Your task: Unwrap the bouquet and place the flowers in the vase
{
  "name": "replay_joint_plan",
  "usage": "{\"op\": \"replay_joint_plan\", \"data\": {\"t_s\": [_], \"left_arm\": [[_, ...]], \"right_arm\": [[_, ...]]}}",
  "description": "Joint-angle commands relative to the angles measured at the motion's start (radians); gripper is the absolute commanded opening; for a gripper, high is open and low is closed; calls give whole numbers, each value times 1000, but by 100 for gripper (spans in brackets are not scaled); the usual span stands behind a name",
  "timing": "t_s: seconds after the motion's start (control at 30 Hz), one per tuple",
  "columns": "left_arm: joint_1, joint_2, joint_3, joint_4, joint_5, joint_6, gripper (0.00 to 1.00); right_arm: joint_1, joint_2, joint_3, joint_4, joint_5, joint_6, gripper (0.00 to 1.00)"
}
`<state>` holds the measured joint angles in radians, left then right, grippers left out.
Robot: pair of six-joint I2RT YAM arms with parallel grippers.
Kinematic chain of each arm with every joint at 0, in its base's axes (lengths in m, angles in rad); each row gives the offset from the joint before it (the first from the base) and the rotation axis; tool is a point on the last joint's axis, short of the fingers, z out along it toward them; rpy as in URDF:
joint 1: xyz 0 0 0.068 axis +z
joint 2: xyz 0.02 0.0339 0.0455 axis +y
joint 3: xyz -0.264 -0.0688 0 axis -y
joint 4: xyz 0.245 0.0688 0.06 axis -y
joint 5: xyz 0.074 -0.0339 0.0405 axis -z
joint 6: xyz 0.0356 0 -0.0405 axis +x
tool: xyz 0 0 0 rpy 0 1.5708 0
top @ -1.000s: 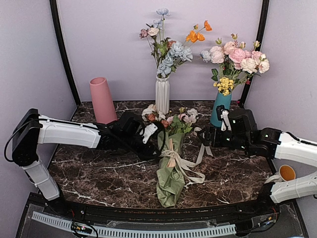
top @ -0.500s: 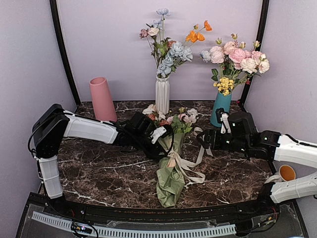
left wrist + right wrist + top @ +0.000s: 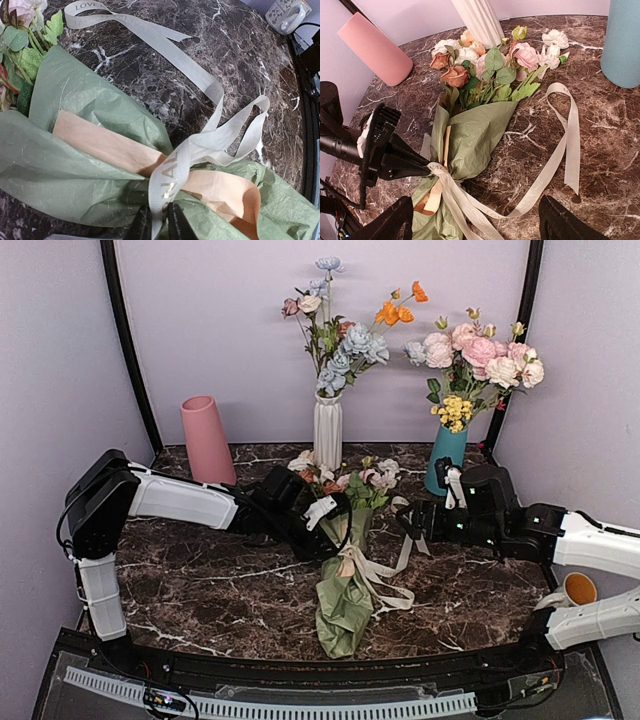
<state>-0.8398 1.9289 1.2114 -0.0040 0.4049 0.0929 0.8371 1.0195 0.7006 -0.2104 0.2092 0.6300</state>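
Observation:
The bouquet (image 3: 345, 575) lies on the marble table, its blooms toward the back. Olive-green paper (image 3: 75, 165) wraps it, tied with a cream ribbon (image 3: 170, 172). My left gripper (image 3: 335, 546) is at the tie from the left. Its fingers (image 3: 142, 226) are pinched on the ribbon band at the knot. The flowers (image 3: 470, 65) spread out of the wrap's top. One long ribbon tail (image 3: 555, 165) loops to the right. My right gripper (image 3: 480, 225) hovers open above that tail, holding nothing. The pink vase (image 3: 207, 440) stands empty at the back left.
A white ribbed vase (image 3: 328, 430) with blue and orange flowers stands right behind the bouquet. A teal vase (image 3: 445, 455) with pink roses is at the back right. A mug (image 3: 578, 588) sits by the right arm's base.
My left gripper moved right onto the bouquet's tie and closed on the ribbon. The right arm edged slightly left and stayed open.

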Motion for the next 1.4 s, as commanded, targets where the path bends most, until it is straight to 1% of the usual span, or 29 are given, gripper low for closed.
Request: {"op": "replay_joint_plan", "data": {"t_s": [0.0, 0.07, 0.13, 0.2, 0.27, 0.33, 0.37, 0.4, 0.5, 0.6, 0.73, 0.83, 0.9, 1.2, 1.27, 1.37], "left_arm": [[-2, -12, 4, 12, -4, 7, 9], [-1, -14, 5, 19, -8, 7, 0], [-2, -19, 7, 20, -12, 3, 0], [-1, -35, 6, 24, -65, -19, 0], [-1, -71, 9, 14, -179, -54, 0], [-1, -131, 4, -2, -344, -94, 0], [2, -168, -7, -2, -401, -107, 0], [11, -209, -29, 18, -429, -121, 0], [41, -319, -133, 120, -441, -163, 0], [45, -366, -176, 131, -507, -193, 0], [45, -405, -182, 79, -619, -239, 0], [45, -442, -185, 17, -785, -282, 0], [49, -473, -189, -36, -923, -320, 0], [96, -632, -229, -347, -1318, -526, 0], [114, -656, -236, -415, -1350, -572, 0], [128, -698, -273, -441, -1348, -594, 0]], "right_arm": [[4, -1, 4, 40, -13, 7, 86], [4, 0, 4, 42, -14, 8, 86], [5, 0, 3, 43, -16, 10, 86], [5, 2, 3, 45, -16, 11, 86], [5, 2, 4, 45, -16, 13, 86], [4, 2, 3, 51, -17, 14, 86], [4, 2, 3, 55, -16, 14, 86], [5, 3, 1, 59, -16, 13, 86], [4, 11, -4, 77, -17, 9, 86], [5, 29, 0, 84, -24, 9, 86], [5, 50, 1, 95, -38, 12, 86], [6, 62, 8, 97, -42, 9, 85], [5, 66, 12, 100, -39, 4, 85], [8, 103, 25, 120, -55, -6, 85], [9, 111, 27, 126, -60, -8, 85], [8, 125, 34, 129, -69, -12, 85]]}}
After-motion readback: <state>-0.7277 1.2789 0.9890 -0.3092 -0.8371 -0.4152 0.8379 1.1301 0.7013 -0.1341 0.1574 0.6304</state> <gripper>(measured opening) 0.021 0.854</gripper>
